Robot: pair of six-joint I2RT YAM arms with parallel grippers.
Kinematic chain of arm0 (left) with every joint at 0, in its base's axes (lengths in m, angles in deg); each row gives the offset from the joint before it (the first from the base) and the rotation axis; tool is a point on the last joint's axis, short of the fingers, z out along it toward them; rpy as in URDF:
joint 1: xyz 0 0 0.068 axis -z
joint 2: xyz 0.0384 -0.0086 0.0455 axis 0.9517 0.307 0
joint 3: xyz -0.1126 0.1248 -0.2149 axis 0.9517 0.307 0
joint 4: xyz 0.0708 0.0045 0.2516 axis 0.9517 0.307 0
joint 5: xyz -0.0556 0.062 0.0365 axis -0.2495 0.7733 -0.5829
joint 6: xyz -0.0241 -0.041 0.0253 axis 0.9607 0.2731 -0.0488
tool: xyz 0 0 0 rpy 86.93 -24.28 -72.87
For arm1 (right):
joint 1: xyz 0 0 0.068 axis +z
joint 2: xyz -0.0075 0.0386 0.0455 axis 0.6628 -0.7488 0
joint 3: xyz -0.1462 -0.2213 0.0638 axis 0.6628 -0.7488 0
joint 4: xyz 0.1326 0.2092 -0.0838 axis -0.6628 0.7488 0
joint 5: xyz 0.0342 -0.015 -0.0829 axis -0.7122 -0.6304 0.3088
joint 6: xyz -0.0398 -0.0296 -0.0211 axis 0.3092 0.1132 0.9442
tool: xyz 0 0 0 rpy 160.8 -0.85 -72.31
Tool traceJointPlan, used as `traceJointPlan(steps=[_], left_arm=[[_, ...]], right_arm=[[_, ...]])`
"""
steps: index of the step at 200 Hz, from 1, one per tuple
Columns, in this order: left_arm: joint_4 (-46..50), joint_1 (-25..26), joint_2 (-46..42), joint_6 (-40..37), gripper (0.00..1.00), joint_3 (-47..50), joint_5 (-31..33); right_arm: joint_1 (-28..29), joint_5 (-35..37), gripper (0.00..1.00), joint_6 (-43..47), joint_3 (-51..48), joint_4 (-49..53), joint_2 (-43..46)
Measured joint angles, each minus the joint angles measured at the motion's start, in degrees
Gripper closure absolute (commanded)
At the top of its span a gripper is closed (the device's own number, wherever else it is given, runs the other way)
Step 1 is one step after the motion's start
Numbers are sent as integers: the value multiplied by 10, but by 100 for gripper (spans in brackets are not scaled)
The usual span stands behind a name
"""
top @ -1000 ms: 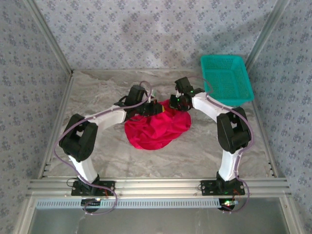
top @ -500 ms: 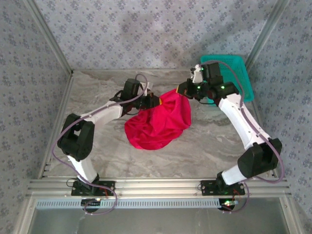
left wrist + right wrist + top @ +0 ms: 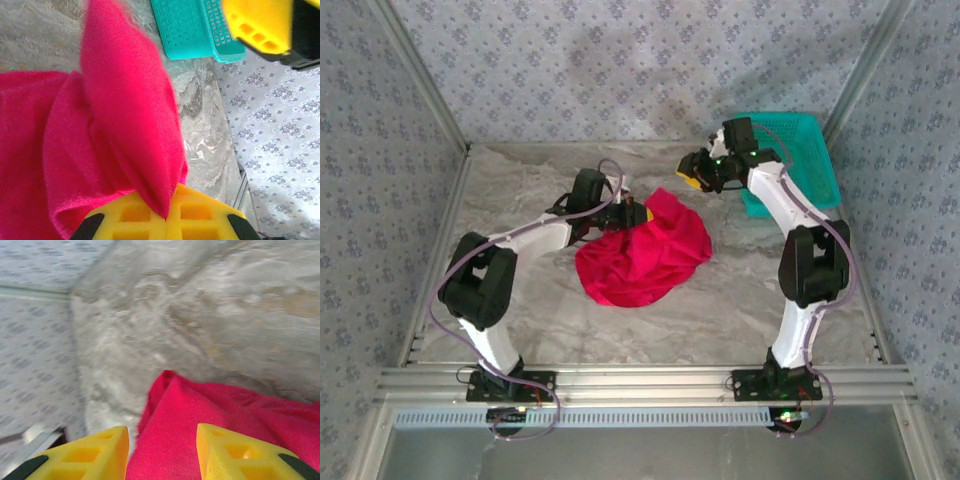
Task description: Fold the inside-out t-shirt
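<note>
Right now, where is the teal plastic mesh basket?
In the top view, the basket is at the grey marbled table's far right corner, beside the right claw.

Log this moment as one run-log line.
left fingers: shut on red t-shirt | right fingers: open, holding nothing | red t-shirt: crumpled on table, not yet folded
</note>
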State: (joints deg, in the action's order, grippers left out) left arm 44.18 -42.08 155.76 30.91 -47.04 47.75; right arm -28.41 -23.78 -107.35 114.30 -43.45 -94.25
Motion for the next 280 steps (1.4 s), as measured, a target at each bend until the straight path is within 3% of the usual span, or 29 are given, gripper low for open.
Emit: traceJointPlan(steps=[44,73,149,185,216,280], left_arm=[[-27,1,0,9,100,18,-12],[-35,1,0,9,100,18,-19],[-43,1,0,18,100,18,-21],[-43,1,0,19,100,18,-21],[-43,1,0,19,100,18,-21],[-9,1,0,-1,99,2,-17]], right_arm=[[48,89,62,39,-112,1,90],[76,99,61,47,-177,-23,150],[96,87,56,-10,-198,-104,77],[100,77,72,-52,-198,-137,60],[100,78,100,-72,-199,-139,59],[94,97,100,-26,-122,7,110]])
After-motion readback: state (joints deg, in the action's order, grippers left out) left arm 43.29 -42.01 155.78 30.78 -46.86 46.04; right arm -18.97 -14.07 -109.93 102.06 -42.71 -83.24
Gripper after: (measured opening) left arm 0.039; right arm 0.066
